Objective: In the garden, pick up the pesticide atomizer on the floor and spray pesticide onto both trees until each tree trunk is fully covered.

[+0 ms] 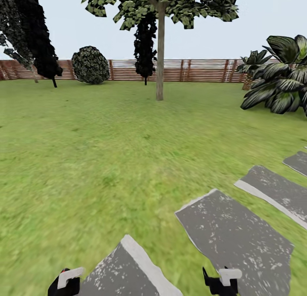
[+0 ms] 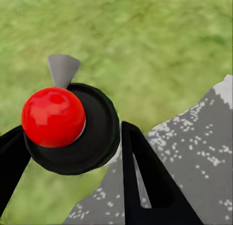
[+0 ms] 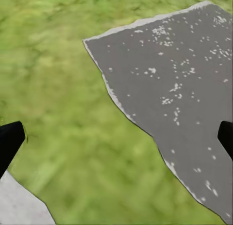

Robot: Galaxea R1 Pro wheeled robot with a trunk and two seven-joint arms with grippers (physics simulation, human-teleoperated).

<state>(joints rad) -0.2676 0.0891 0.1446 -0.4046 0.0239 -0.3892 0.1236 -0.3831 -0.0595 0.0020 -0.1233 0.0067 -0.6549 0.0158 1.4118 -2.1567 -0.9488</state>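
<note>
In the left wrist view the pesticide atomizer (image 2: 53, 115) shows as a red ball cap on a black round body with a grey nozzle. My left gripper (image 2: 73, 157) is shut on it, a black finger on each side. That gripper (image 1: 64, 283) sits at the bottom left edge of the head view. My right gripper (image 1: 221, 282) is low at the bottom right; its fingers stand wide apart and open (image 3: 116, 137) over grass and stone. A tall tree with a bare grey-tan trunk (image 1: 160, 66) stands far ahead on the garden lawn (image 1: 94, 151).
Grey stepping stones (image 1: 234, 232) run diagonally from below me to the right, one more (image 1: 273, 189) further out. A brown slat fence (image 1: 200, 70) closes the back. A round bush (image 1: 90, 65), dark conifers (image 1: 38, 36) and a palm (image 1: 281, 79) line the edges.
</note>
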